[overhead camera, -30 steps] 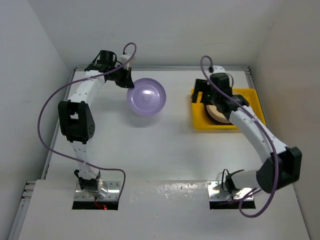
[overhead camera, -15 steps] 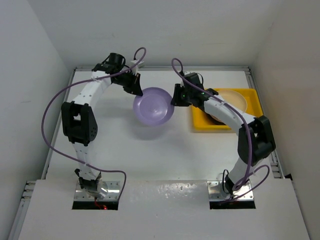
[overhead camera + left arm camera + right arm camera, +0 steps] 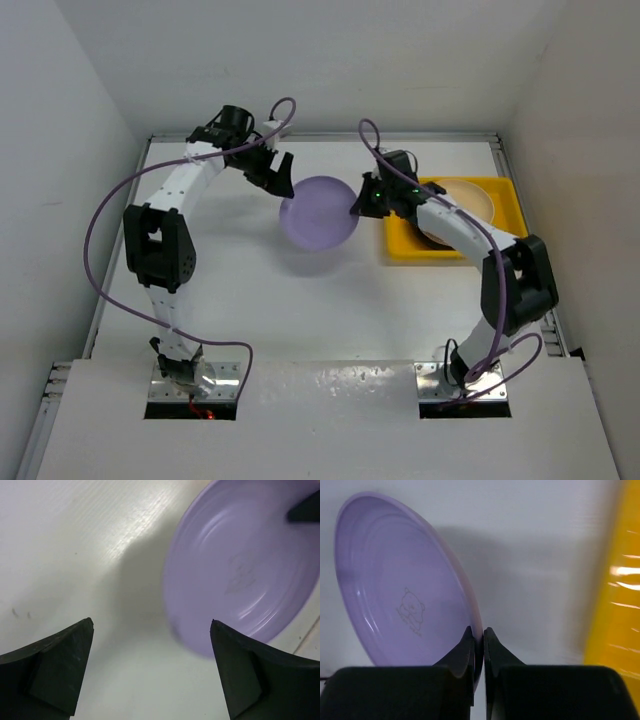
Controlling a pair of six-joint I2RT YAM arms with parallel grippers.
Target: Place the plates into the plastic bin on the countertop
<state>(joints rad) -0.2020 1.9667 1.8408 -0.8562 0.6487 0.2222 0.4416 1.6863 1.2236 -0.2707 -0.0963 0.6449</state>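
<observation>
A lilac plate (image 3: 318,212) hangs above the countertop (image 3: 300,300), casting a shadow on it. My right gripper (image 3: 358,205) is shut on the plate's right rim; in the right wrist view the gripper (image 3: 477,630) pinches the plate's (image 3: 405,585) thin edge. My left gripper (image 3: 283,178) stands open just off the plate's upper left edge. In the left wrist view that gripper (image 3: 151,622) has only bare countertop between its fingers, and the plate (image 3: 245,565) lies beyond them. The yellow plastic bin (image 3: 400,245) sits to the right, with cream and tan plates (image 3: 455,200) in it.
The bin's wall (image 3: 615,605) is close on the right of my right gripper. A raised rail (image 3: 320,137) borders the countertop at the back. White walls enclose the left, back and right sides.
The left gripper has opened and let go of the lilac plate. The right arm swung over from the bin and shut on the plate's right rim. The plate has shifted right.
</observation>
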